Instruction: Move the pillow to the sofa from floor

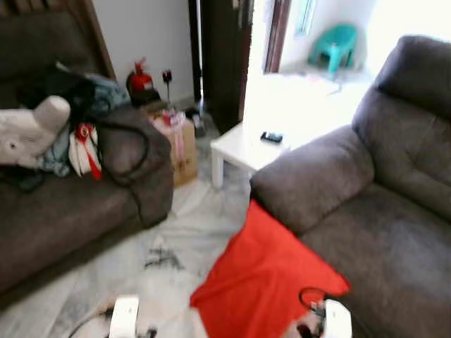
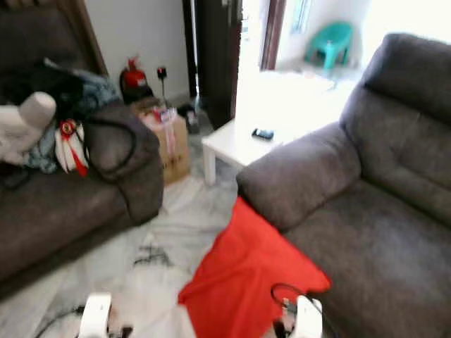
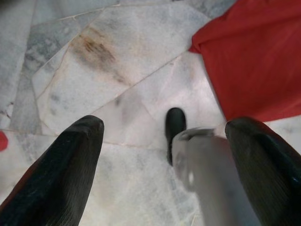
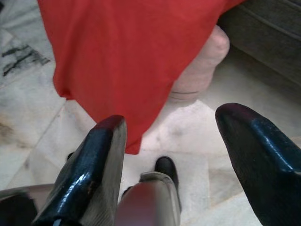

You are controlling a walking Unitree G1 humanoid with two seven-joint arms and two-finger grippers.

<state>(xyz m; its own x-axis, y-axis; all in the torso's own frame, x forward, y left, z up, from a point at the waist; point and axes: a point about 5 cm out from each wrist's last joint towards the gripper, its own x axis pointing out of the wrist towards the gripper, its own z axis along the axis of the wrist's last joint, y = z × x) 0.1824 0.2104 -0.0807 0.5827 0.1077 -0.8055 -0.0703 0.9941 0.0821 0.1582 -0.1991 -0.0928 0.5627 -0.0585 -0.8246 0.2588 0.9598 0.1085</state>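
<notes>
A red pillow (image 1: 264, 278) lies on the marble floor, leaning against the front of the grey sofa (image 1: 380, 232) on my right; it also shows as the pillow (image 2: 246, 278), the pillow (image 3: 254, 56) and the pillow (image 4: 136, 52). My left gripper (image 3: 164, 155) hangs open above bare floor, a short way from the pillow's corner. My right gripper (image 4: 186, 150) is open just above the pillow's lower edge, nothing between its fingers. Both wrists sit at the bottom of the eye views.
A second grey sofa (image 1: 70, 204) on the left holds clothes and bags. A cardboard box (image 1: 180, 144), a red fire extinguisher (image 1: 139, 79) and a white low table (image 1: 243, 149) with a phone stand behind. A teal chair (image 1: 335, 44) stands beyond the doorway.
</notes>
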